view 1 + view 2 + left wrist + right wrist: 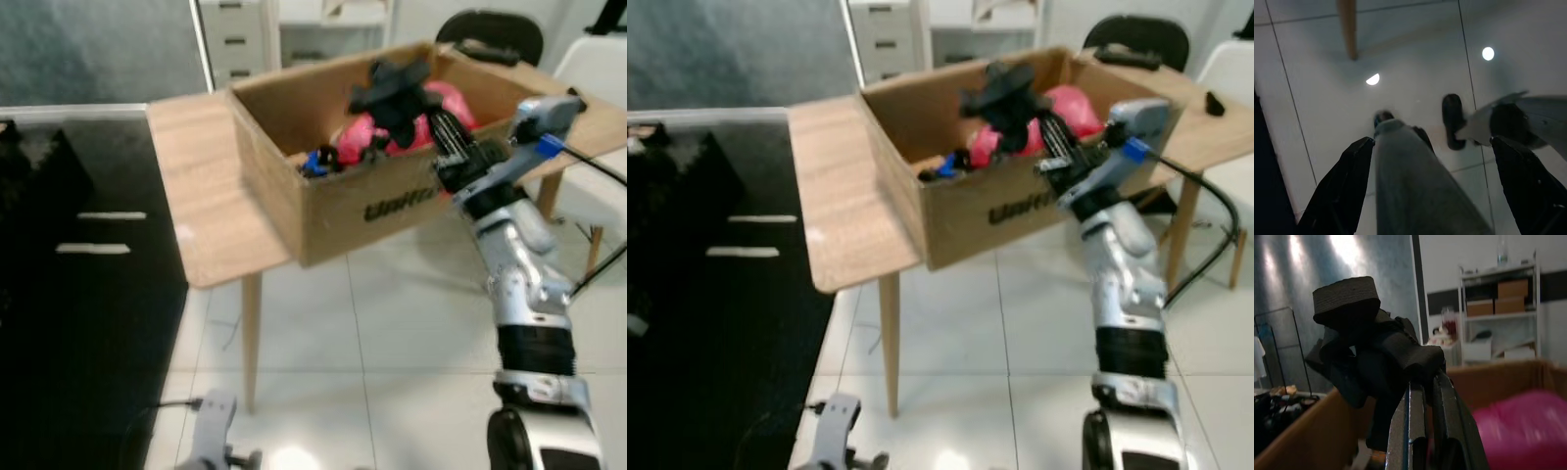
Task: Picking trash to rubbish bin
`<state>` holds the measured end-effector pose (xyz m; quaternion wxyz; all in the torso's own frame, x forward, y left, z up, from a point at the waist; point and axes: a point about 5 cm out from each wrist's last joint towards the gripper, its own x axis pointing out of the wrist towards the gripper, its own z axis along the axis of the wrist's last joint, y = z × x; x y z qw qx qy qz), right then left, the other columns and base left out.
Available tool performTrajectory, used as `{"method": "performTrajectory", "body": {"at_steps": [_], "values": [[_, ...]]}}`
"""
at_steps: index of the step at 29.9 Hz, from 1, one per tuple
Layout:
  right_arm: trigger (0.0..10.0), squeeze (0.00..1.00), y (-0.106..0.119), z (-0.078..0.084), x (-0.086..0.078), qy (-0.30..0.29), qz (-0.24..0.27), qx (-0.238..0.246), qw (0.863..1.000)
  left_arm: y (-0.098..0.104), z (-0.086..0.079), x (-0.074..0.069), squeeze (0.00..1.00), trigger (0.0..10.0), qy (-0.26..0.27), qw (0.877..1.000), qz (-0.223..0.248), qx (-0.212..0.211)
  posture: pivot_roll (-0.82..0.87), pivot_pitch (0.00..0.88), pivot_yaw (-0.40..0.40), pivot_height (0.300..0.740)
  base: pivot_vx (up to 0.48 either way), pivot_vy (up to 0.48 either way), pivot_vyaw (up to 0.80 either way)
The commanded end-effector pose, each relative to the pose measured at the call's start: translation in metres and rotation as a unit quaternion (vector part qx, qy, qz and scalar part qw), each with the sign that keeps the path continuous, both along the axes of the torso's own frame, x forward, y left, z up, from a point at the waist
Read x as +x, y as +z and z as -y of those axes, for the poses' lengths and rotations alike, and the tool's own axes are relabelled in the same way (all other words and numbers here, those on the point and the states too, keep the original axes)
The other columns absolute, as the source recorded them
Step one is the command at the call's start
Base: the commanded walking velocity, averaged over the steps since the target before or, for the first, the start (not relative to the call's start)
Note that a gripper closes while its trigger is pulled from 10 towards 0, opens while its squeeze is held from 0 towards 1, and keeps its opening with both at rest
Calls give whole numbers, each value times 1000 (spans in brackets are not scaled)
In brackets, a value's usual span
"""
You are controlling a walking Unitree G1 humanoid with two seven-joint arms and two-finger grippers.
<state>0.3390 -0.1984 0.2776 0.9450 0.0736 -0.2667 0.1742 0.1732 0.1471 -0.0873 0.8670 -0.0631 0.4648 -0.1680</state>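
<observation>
Pinching a crumpled black fabric wad (390,90), the right gripper (423,116) jaws hover above the cardboard box (323,211).

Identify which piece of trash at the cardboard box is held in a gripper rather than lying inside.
The black crumpled piece: the right gripper pinches it above the cardboard box, whereas the pink bag and blue scrap lie inside.
</observation>
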Motion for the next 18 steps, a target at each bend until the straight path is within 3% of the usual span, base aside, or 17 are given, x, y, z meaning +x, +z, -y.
{"method": "performTrajectory", "body": {"at_steps": [1,8,16,17,18], "values": [[10000,0,-3,-4,1,5,-4,2,1000,-3,-3,-6,0,10000,1,1000,-12,6,-30,67,25,740,368,0,0],[10000,0,-4,-1,1,-5,-8,4,1000,-3,-6,-6,0,10000,13,1000,-13,18,-31,69,24,740,305,0,0],[10000,0,-11,0,6,-17,-32,-3,999,-3,-12,-4,0,10000,24,999,-10,35,-31,63,25,740,0,0,0],[10000,239,-13,1,8,-19,-41,2,999,-2,-13,-3,0,10000,25,999,-8,38,-31,61,26,740,0,0,0],[10000,906,-14,1,8,-18,-43,0,999,-2,-13,-3,0,10000,25,999,-8,39,-29,59,27,740,0,0,0]]}}
